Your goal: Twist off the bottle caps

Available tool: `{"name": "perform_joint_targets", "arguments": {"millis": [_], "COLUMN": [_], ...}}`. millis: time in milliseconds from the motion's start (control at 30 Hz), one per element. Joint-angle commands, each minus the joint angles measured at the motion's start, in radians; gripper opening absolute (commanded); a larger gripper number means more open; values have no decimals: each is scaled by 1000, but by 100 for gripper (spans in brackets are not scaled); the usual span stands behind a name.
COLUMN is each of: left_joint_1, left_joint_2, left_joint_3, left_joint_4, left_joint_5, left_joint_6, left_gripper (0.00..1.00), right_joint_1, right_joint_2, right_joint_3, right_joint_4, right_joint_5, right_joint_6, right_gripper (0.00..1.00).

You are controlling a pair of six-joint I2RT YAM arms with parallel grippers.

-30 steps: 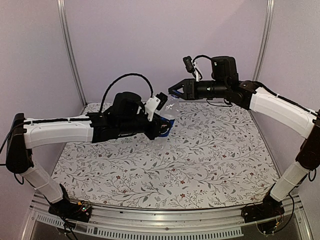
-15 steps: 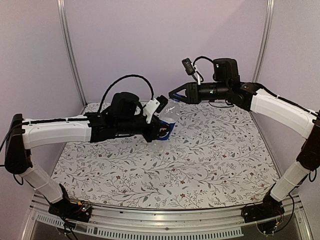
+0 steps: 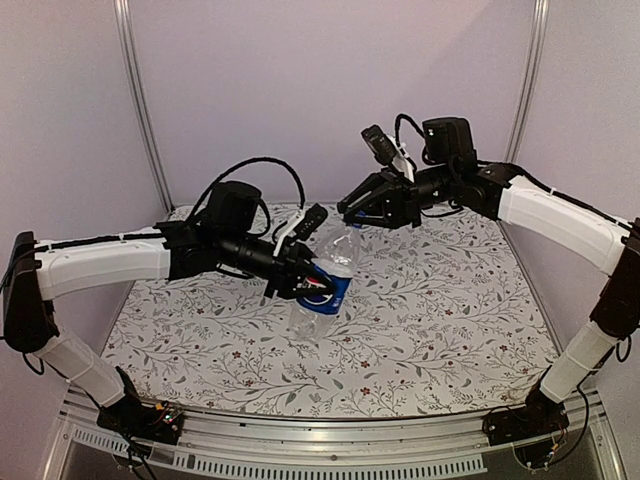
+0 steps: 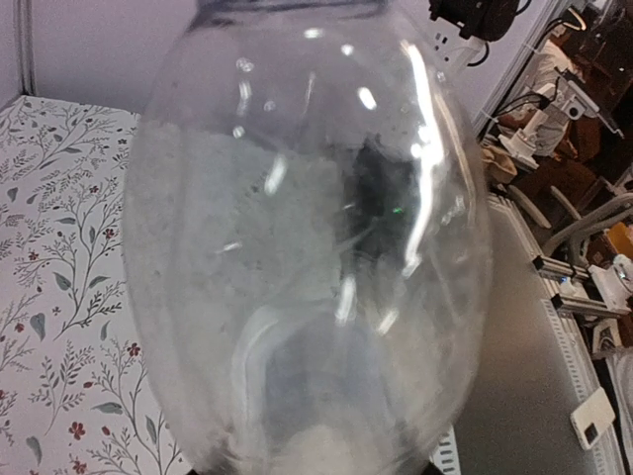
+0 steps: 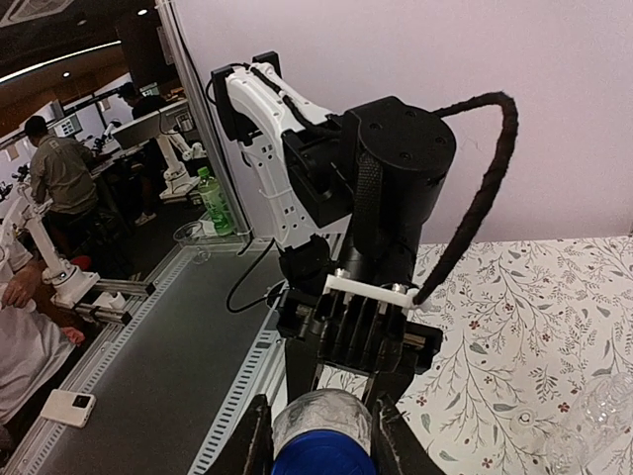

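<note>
My left gripper is shut on the Pepsi bottle around its blue label and holds it tilted above the table, cap end up and to the right. The clear bottle body fills the left wrist view and hides the fingers there. My right gripper is shut on the bottle's top. In the right wrist view its fingers stand close on either side of the bright blue cap. The plain bottle lies on the table at the right edge; its cap is not visible.
The flower-patterned table cloth lies under both arms. Metal frame posts stand at the back corners before a pale wall. Beyond the table's left edge are other workbenches, a green bottle and people.
My left arm has brought the Pepsi bottle forward and tilted it more. My right gripper has tipped downward and come over the bottle's cap end.
</note>
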Motion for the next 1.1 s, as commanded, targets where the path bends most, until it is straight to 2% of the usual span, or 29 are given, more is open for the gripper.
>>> {"name": "perform_joint_targets", "arguments": {"millis": [0,100,233,467,567,733,900,1067], "left_joint_1": [16,19,30,36,37,35,3,-45], "left_joint_2": [-12,-4,1,15,15,15,9,14], "left_joint_3": [4,5,4,10,9,6,-6,0], "left_joint_4": [36,37,49,47,50,65,114,119], "left_joint_5": [157,132,77,-5,-39,-185,-406,-553], "left_joint_6": [-7,-10,-27,-38,-45,-94,-110,-98], "left_gripper": [30,30,30,30,30,30,30,30], "right_joint_1": [-9,-10,-9,-9,-9,-9,-9,-9], "right_joint_2": [35,39,29,-1,-19,-56,-85,-72], "right_joint_3": [39,45,40,34,24,19,36,67], "right_joint_4": [-42,-44,-46,-42,-28,-8,7,14], "right_joint_5": [-79,-51,26,144,180,289,507,664], "right_joint_6": [-61,-52,-33,27,43,106,219,333], "right_gripper": [12,17,32,83,96,99,99,99]}}
